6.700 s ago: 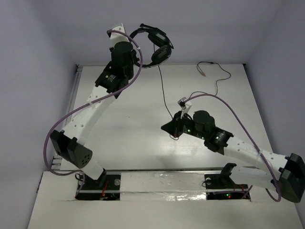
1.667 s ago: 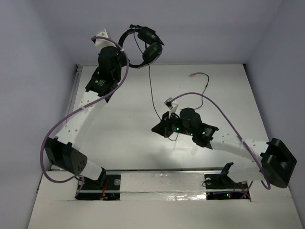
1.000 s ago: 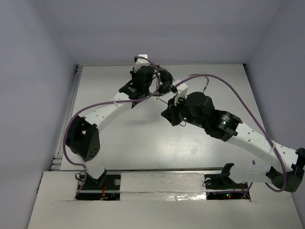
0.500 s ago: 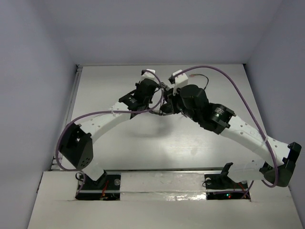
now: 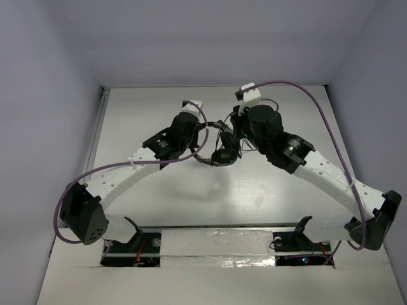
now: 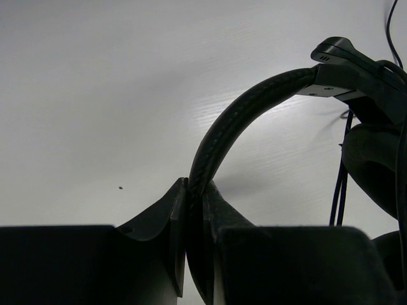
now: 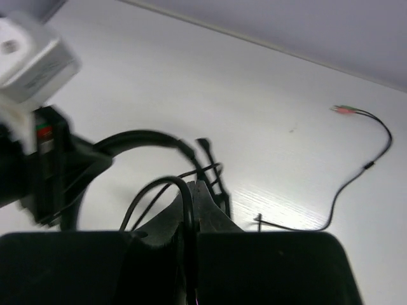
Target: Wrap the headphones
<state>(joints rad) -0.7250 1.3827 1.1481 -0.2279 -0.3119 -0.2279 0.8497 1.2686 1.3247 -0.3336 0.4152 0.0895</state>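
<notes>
The left jaws are clamped flat on the padded headband [image 6: 241, 121] of the headphones [image 5: 219, 151], holding them up off the worktop [image 5: 191, 197] near its middle, earcups hanging toward the right arm. The right jaws are pinched shut on the thin black cord [image 7: 159, 180], which arches out of them in a slack loop just beside the headset. Beyond that, the rest of the cord trails across the worktop to its twin plugs [image 7: 343, 109], well apart from both arms.

This looks like the winding step, with much cord left to take up. Next, the right arm likely needs to lead its pinched length around the headphones under light tension while the left holds them steady.
</notes>
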